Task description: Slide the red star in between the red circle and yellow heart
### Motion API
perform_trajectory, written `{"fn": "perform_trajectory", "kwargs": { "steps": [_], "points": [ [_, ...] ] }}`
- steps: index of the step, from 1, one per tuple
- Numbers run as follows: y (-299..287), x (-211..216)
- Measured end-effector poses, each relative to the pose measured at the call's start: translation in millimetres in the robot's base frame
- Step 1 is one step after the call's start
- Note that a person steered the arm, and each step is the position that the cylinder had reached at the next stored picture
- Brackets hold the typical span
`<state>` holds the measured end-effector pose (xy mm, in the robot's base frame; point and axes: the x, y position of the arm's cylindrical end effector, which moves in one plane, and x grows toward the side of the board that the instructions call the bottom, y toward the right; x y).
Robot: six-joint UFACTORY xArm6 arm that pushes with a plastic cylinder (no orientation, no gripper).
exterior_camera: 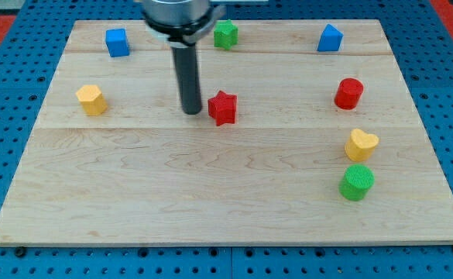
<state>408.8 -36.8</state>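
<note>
The red star [222, 107] lies near the middle of the wooden board [211, 186]. My tip [192, 111] stands just to the star's left, very close to it; contact cannot be told. The red circle [348, 93] is at the view's right. The yellow heart [361, 144] lies just below the red circle, with a small gap between them.
A green circle [357, 182] sits right below the yellow heart. A blue block [330, 38] is at the top right, a green star [225, 34] at the top middle, a blue cube [117, 42] at the top left, a yellow hexagon [91, 99] at the left.
</note>
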Motion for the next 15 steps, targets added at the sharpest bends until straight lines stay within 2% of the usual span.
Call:
{"fn": "perform_trajectory", "kwargs": {
  "steps": [1, 2, 3, 4, 5, 6, 7, 8, 11, 15],
  "points": [
    [48.0, 4.2],
    [66.1, -3.5],
    [27.4, -27.5],
    [62.5, -30.1],
    [94.3, -20.7],
    [102.1, -5.8],
    [47.6, -12.1],
    [32.6, -1.8],
    [126.6, 14.8],
    [175.3, 14.9]
  ]
}}
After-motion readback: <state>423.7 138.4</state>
